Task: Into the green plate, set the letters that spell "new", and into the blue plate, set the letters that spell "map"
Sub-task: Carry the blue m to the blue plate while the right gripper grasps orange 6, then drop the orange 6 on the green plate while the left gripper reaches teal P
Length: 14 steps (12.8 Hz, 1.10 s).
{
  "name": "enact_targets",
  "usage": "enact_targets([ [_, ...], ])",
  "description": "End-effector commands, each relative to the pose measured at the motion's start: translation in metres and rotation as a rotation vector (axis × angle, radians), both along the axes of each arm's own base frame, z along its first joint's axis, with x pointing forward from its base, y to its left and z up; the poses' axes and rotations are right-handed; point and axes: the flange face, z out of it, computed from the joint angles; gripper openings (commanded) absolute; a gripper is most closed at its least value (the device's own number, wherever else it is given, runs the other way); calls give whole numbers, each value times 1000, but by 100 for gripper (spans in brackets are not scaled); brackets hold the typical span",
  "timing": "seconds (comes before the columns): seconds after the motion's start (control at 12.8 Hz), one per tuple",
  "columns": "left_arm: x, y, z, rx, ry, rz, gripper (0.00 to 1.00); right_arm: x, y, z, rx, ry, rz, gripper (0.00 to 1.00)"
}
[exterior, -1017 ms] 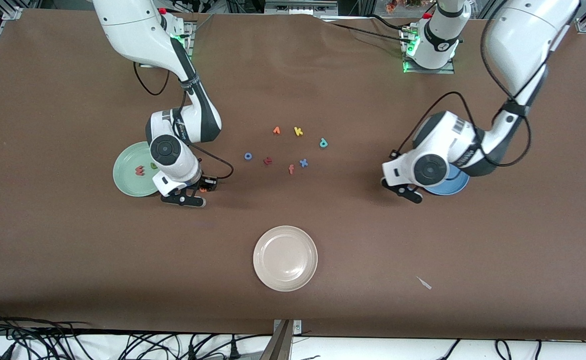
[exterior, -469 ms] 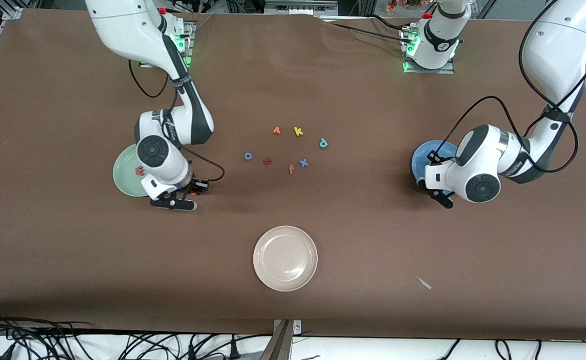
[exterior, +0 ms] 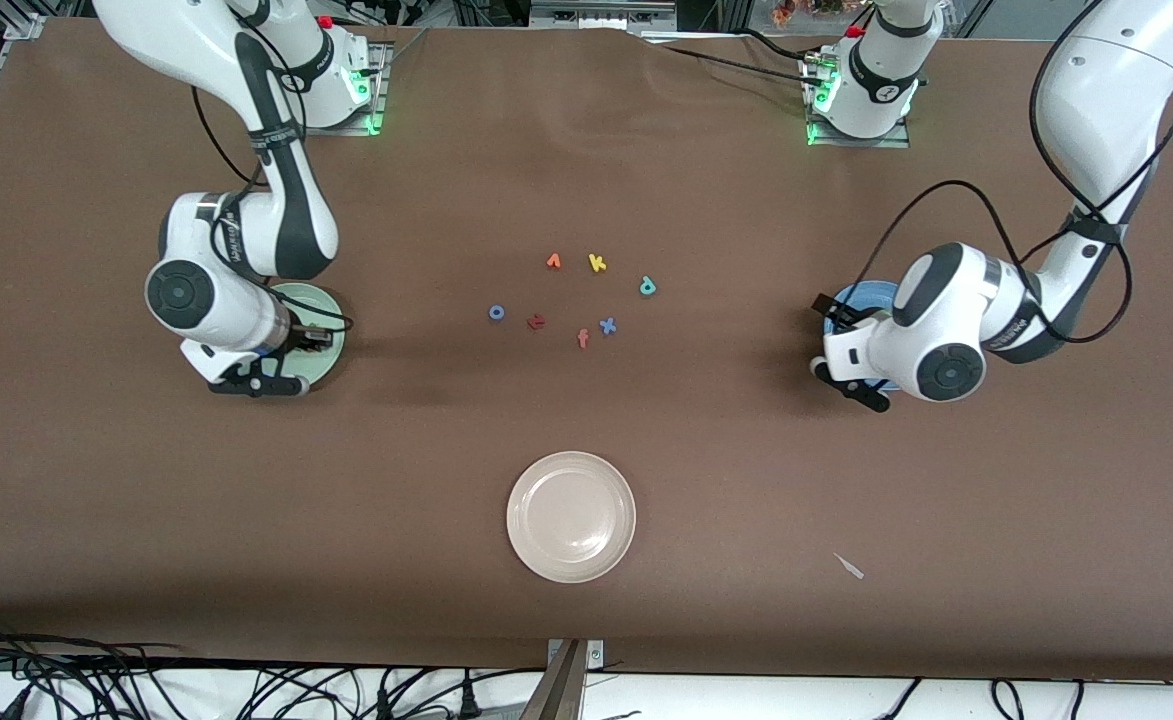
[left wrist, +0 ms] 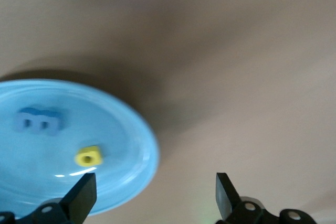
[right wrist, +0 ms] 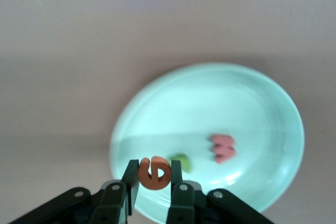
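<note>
My right gripper (right wrist: 155, 179) is shut on the orange e (right wrist: 155, 172) and hangs over the rim of the green plate (right wrist: 210, 103). The green n (right wrist: 181, 161) and the pinkish-red w (right wrist: 223, 148) lie in that plate. My left gripper (left wrist: 155, 198) is open and holds nothing, over the edge of the blue plate (left wrist: 121, 145). The blue m (left wrist: 39, 120) and the yellow a (left wrist: 88, 156) lie in the blue plate. The teal p (exterior: 648, 286) lies on the table among the loose letters at mid-table.
Loose letters at mid-table: orange v (exterior: 553, 261), yellow k (exterior: 597, 263), blue o (exterior: 496, 312), dark red letter (exterior: 536, 321), orange f (exterior: 583, 339), blue x (exterior: 607, 325). A beige-white plate (exterior: 571, 516) sits nearer the front camera.
The right arm carried the orange e from the table beside the green plate to over it. The left gripper swung to the blue plate's edge and opened.
</note>
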Motion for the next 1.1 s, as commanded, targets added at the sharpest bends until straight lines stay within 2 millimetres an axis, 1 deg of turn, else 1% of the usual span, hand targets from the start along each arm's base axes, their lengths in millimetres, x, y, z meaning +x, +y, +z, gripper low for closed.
enact_targets([
  [0.0,-14,-54,22,79,-58,200,100,-44,-32,-29,24,-3,70,17],
  [0.08,-20,-77,20,107,-74,266,100,-51,-37,-34,23,11,71,20],
  [0.16,-29,-100,17,127,-90,301,100,-55,-39,-37,23,23,70,31],
  [0.23,-38,-118,13,155,-110,369,100,-58,-41,-39,23,30,68,64],
  [0.31,-47,-139,11,181,-135,455,100,-58,-45,-39,23,31,67,83],
  [0.39,-59,-166,9,195,-168,529,100,-55,-44,-33,30,18,66,92],
  [0.47,-71,-187,4,205,-193,608,100,-52,-43,-21,45,-5,65,98],
  [0.63,-81,-200,-3,194,-219,700,100,-46,-41,6,85,-38,59,99],
  [0.7,-91,-209,-5,206,-221,733,100,-40,-38,23,104,-64,63,99],
  [0.78,-96,-220,-5,200,-233,795,100,-33,-39,40,122,-89,62,99],
  [0.86,-101,-229,-7,187,-248,856,100,-25,-43,61,139,-114,54,99],
  [0.94,-106,-231,-10,195,-277,890,100,-13,-41,83,148,-130,56,99],
  [1.02,-110,-235,-11,220,-311,928,100,1,-40,109,157,-124,63,100],
])
